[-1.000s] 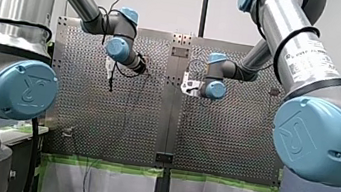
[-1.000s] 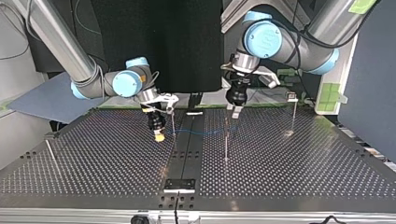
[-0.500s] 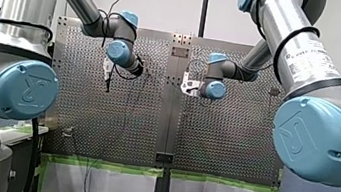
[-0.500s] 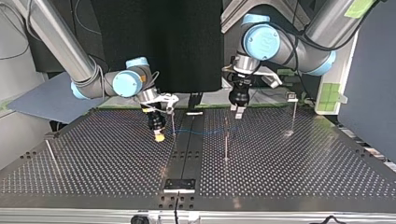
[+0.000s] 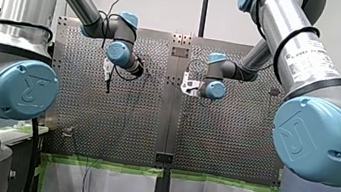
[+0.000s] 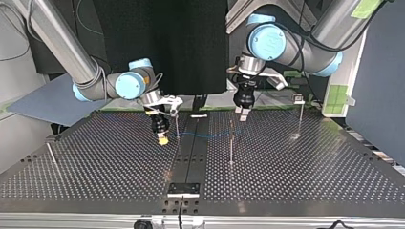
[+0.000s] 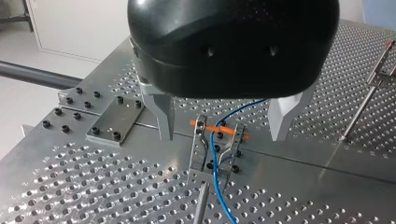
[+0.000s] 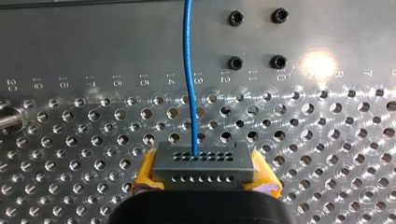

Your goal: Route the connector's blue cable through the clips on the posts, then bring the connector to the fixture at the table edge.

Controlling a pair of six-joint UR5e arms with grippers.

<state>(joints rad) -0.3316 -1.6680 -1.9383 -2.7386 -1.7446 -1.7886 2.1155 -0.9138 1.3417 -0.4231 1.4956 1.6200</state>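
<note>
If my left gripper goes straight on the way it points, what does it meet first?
Likely the clip holding the blue cable, which lies ahead between the left gripper's open fingers; depth is hard to judge.

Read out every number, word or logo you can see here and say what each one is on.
"20 19 18 17 16 15 14", "12 11 10", "8 7": one engraved row on the table, ahead of the connector in my right end effector; the cable and glare hide the rest.
Label on my right arm: too small to read.
Logo on the blue joint caps: too blurred to read.
</note>
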